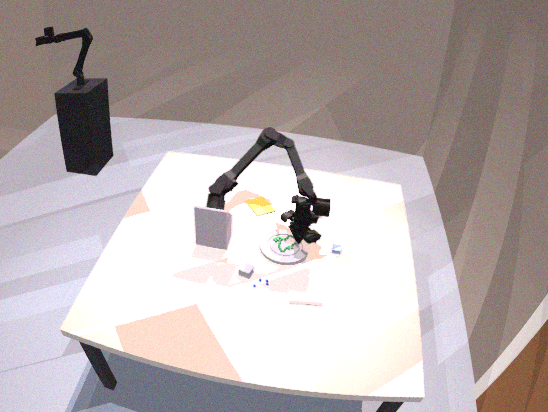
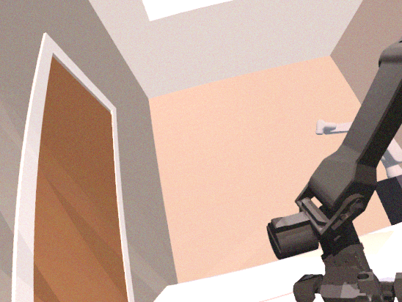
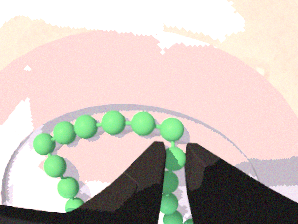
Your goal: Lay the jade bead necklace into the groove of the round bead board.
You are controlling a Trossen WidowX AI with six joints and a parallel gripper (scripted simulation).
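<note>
The jade bead necklace (image 1: pixel 285 244) (image 3: pixel 113 122) lies on the round bead board (image 1: pixel 268 254) (image 3: pixel 125 107). In the wrist view its far beads form an arc just inside the thin ring line of the groove, with one side running down to the left and the other down between the fingers. My gripper (image 1: pixel 306 238) (image 3: pixel 173 152) is low over the right part of the board, its fingers narrowed onto one bead near the necklace's far right corner, touching it on both sides. The near part of the necklace is hidden by the fingers and the frame edge. The exterior view does not show the fingertips.
A grey upright panel (image 1: pixel 212 228) stands left of the board, near the arm's base. A yellow square (image 1: pixel 260 205) lies behind. A grey block (image 1: pixel 246 271), small blue beads (image 1: pixel 267 282) and a pale bar (image 1: pixel 305 303) lie in front; a light blue block (image 1: pixel 336 249) is at the right.
</note>
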